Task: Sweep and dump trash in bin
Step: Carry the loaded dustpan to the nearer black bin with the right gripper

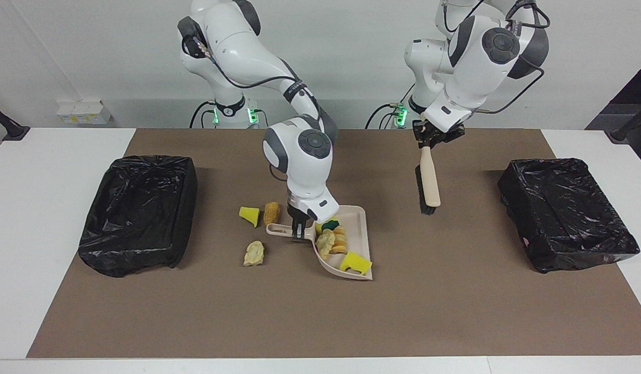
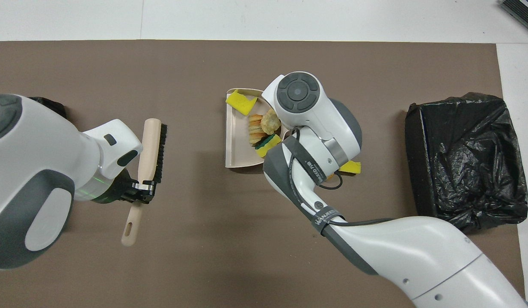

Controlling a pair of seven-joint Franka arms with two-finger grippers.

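Holding 4 bits of trash (image 1: 335, 241) in the dustpan (image 1: 363, 228), with the right gripper (image 1: 298, 235) squeezing shut on its handle. Lifting the brush (image 1: 429, 184) up over the mat, clamped in the left gripper (image 1: 427, 143). Leaving 3 pieces (image 1: 254, 253) lying on the mat beside the handle, toward the right arm's bin (image 1: 138, 213), with nothing dumped yet.

Pretty clearly a robotics lab, not anyone's home. Two white robot arms (image 1: 299, 150) are mounted at the edge of a white tabletop (image 1: 50, 171) with a plain brown mat (image 1: 320, 311) laid over it, green status lights glowing at their bases, cables running along them. Bare white wall, a black-bagged bin (image 1: 138, 213) at each end, foam props as fake trash (image 1: 333, 241).
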